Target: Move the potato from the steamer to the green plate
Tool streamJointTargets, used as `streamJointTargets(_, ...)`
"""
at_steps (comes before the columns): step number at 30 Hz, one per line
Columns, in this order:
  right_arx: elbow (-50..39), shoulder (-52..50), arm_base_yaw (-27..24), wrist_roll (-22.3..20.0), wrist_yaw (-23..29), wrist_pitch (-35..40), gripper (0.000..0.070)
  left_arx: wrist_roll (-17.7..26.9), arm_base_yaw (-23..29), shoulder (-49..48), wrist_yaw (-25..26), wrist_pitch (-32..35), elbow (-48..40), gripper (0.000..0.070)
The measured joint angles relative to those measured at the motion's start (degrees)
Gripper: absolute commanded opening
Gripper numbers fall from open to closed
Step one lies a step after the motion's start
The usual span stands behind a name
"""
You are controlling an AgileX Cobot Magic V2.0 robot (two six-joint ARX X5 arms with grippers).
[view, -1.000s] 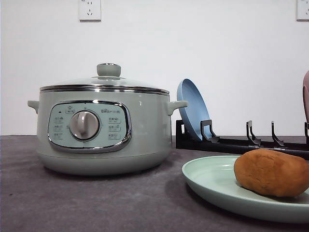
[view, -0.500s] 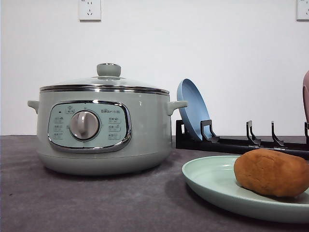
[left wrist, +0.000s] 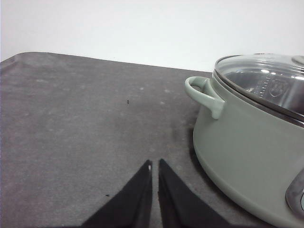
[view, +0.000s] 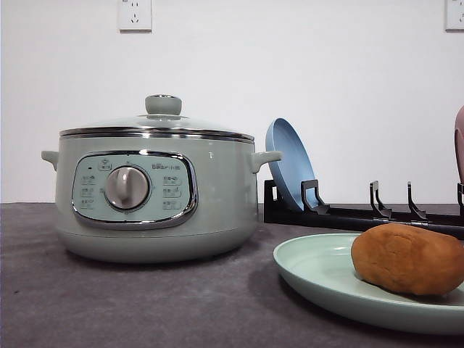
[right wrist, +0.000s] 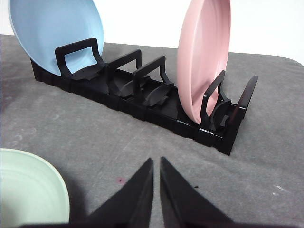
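The orange-brown potato (view: 408,258) lies on the pale green plate (view: 319,272) at the front right of the table. The sage-green steamer (view: 152,192) stands at the left with its glass lid on. Over bare table beside the steamer's side handle (left wrist: 202,92), my left gripper (left wrist: 155,166) is shut with nothing in it. Just as empty and shut, my right gripper (right wrist: 156,164) hovers near the rim of the green plate (right wrist: 28,190) and in front of the rack.
A black dish rack (right wrist: 142,102) behind the plate holds a blue plate (right wrist: 52,33) and a pink plate (right wrist: 204,57), both upright. The blue plate (view: 288,163) stands just right of the steamer. Dark grey cloth covers the table.
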Motion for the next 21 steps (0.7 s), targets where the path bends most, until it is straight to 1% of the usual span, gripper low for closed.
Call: streamJointTargets(21,0.0,0.0,0.0,0.0,0.0,0.0,0.0013,0.0,0.0,0.0,0.0,-0.02,0.0,0.0017)
